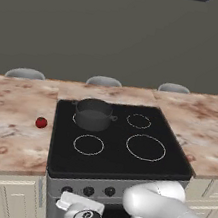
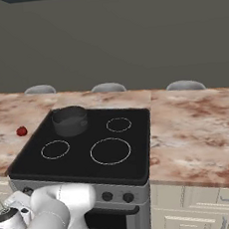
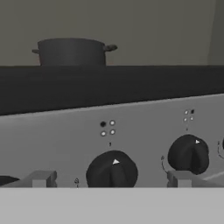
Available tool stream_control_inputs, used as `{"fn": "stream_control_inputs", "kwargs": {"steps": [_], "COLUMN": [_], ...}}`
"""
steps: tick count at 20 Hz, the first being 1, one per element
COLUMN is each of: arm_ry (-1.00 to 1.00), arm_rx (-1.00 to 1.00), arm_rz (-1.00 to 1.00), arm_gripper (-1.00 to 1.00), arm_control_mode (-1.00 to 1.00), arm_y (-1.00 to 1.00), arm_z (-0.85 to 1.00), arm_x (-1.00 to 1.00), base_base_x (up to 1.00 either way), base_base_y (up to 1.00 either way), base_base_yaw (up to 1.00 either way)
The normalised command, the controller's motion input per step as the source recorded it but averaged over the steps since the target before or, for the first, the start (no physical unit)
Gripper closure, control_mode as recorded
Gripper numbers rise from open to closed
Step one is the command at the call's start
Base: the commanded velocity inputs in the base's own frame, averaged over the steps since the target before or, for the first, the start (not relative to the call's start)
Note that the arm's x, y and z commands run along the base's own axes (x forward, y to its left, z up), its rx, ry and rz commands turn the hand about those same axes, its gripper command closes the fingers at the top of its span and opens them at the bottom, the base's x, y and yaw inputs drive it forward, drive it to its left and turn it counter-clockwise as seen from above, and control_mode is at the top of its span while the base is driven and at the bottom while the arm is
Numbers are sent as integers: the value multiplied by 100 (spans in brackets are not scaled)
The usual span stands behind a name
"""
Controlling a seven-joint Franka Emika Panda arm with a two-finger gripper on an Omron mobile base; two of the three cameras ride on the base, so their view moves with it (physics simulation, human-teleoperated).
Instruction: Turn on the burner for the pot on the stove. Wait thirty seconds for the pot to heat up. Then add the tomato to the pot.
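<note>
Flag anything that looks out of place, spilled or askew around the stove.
Nothing stands out. The pot sits upright on its rear left burner, the tomato rests whole on the counter left of the stove, and no spill shows on the glass.

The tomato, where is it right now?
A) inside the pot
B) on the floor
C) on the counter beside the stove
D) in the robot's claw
C: the tomato lies on the marbled counter to the left of the stove, apart from the pot, which sits on the back left ring.
</note>
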Motion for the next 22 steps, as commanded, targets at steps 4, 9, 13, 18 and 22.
{"fn": "stream_control_inputs", "kwargs": {"steps": [4, 9, 13, 18, 22], "arm_ry": [0, 0, 0, -1, -1], "arm_rx": [0, 0, 0, 0, 0], "arm_rz": [8, 8, 7, 6, 5], "arm_gripper": [-100, -100, -100, -100, 100], "arm_control_mode": [-100, -100, -100, -100, -100], "arm_y": [0, 0, 0, 0, 0], "arm_z": [-33, -38, -35, -12, -11], "arm_x": [30, 27, 10, 14, 10], "base_base_x": [0, 0, 0, 0, 0], "base_base_y": [0, 0, 0, 0, 0], "base_base_yaw": [0, 0, 0, 0, 0]}}
